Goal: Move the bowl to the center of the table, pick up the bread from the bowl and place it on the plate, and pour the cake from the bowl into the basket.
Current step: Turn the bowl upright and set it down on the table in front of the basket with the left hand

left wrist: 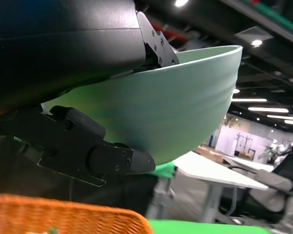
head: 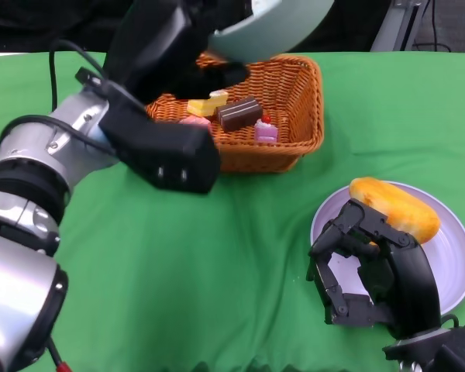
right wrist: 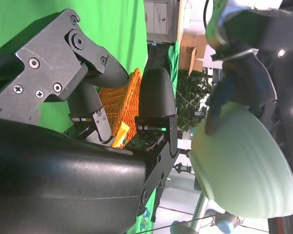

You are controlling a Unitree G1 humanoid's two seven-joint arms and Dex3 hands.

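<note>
**Green cloth, bowl tipped over the basket: the task looks nearly finished**

Silver-armed on the near left, the left hand [head: 167, 74] grips the pale mint-green ribbed bowl [head: 275, 27] by its rim and holds it raised and tilted above the far edge of the basket. The left wrist view shows fingers [left wrist: 95, 156] pressed against the bowl's outer wall. Whether anything remains inside the bowl cannot be told, since no view looks into it.

Below it, the orange woven wicker basket [head: 294, 143] sits on the green tablecloth [head: 217, 263] and already holds several small cake pieces: a yellow one [head: 205, 106], a chocolate-brown slab [head: 240, 113] and a pink one with a red top [head: 266, 130]. So the pouring appears done or in its last stage.

Further right, the golden-brown oblong bread [head: 395, 208] lies on the round pale lilac plate [head: 449, 263], so that step reads as complete. The right hand [head: 368, 267] hovers over the plate's near-left edge, fingers apart and loosely curled, holding nothing, just beside the bread.

What seems left is only to right the bowl and set it down.
</note>
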